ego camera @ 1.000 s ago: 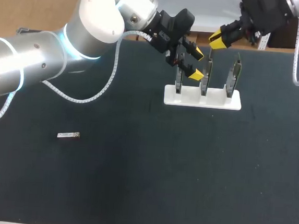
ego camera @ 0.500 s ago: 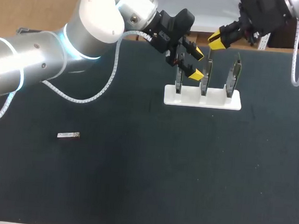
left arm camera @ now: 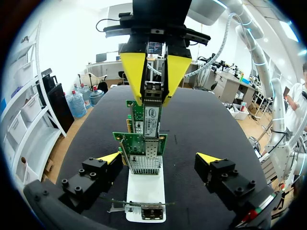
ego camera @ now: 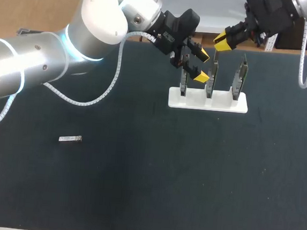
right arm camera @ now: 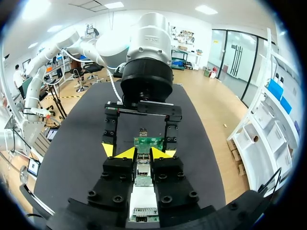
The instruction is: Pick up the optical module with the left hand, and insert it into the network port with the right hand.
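Observation:
A white stand (ego camera: 208, 101) at the table's far side holds three upright network cards (ego camera: 212, 77). My left gripper (ego camera: 201, 65) is open and straddles the cards on the stand's left part; from its wrist the nearest card (left arm camera: 144, 153) rises between its fingertips (left arm camera: 108, 158). My right gripper (ego camera: 223, 42) hangs above the middle card, shut on a small metal optical module (left arm camera: 152, 91) that points down at the cards. From the right wrist the module (right arm camera: 142, 170) sits between the yellow tips. A second module (ego camera: 70, 139) lies flat on the mat at the front left.
The dark mat (ego camera: 191, 177) covers the table. The left arm (ego camera: 50, 63) stretches across its back left part. A white coiled cable (ego camera: 104, 92) droops from that arm near the mat.

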Available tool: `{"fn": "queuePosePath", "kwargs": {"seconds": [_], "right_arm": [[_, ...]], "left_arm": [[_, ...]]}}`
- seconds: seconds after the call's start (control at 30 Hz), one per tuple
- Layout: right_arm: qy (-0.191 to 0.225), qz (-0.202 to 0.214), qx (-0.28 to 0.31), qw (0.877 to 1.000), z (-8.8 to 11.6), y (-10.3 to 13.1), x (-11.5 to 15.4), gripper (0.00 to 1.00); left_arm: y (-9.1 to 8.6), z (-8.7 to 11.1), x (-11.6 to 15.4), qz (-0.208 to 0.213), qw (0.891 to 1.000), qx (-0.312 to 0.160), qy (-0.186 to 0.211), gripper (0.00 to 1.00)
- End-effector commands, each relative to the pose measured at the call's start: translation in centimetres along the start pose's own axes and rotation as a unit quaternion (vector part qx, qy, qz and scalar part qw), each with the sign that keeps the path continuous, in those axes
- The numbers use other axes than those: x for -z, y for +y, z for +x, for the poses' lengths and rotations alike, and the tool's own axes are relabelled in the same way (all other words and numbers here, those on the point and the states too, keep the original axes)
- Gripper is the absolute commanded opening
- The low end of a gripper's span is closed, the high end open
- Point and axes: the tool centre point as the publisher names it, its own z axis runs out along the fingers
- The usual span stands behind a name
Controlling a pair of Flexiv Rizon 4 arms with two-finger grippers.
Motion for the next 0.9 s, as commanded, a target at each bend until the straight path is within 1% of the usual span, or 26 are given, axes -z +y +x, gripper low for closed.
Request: {"fn": "queuePosePath", "kwargs": {"seconds": [0.03, 0.9], "right_arm": [[-0.005, 0.003, 0.002, 1.0, -0.05, 0.14, 0.21, 0.0], [-0.001, -0.003, -0.006, 1.0, 0.39, 0.35, -0.22, 0.0]], "left_arm": [[0.25, -0.09, -0.01, 0.003, 1.0, 0.001, 0.002, 1.0], [0.25, -0.09, -0.01, 0.003, 1.0, 0.001, 0.002, 1.0]]}}
